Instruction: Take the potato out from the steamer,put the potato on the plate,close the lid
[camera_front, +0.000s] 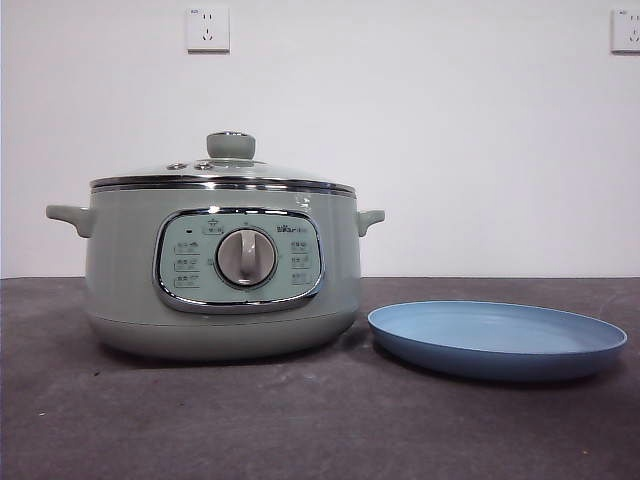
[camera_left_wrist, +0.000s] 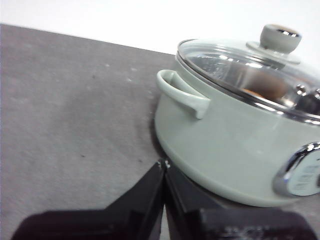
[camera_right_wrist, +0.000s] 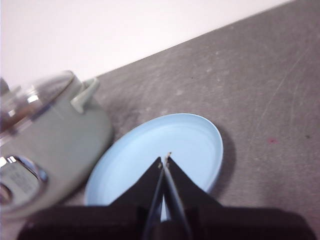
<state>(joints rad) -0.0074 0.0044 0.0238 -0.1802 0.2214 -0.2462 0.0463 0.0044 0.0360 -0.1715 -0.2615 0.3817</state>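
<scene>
The potato (camera_left_wrist: 264, 87) sits inside the steamer (camera_front: 222, 270), centre-left in the front view, under the glass lid (camera_front: 226, 170). The left gripper (camera_left_wrist: 164, 165) is closed, empty, held back short of the pot; the right gripper (camera_right_wrist: 165, 159), closed and empty, is held back short of the plate (camera_front: 497, 340).

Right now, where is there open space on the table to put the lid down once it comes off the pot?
Bare grey table runs along the whole front of the steamer and the plate. More lies open beside the steamer's far handle, away from the plate. It is crowded where plate and steamer nearly meet. The lid sits on the steamer; both grippers wait shut.
</scene>
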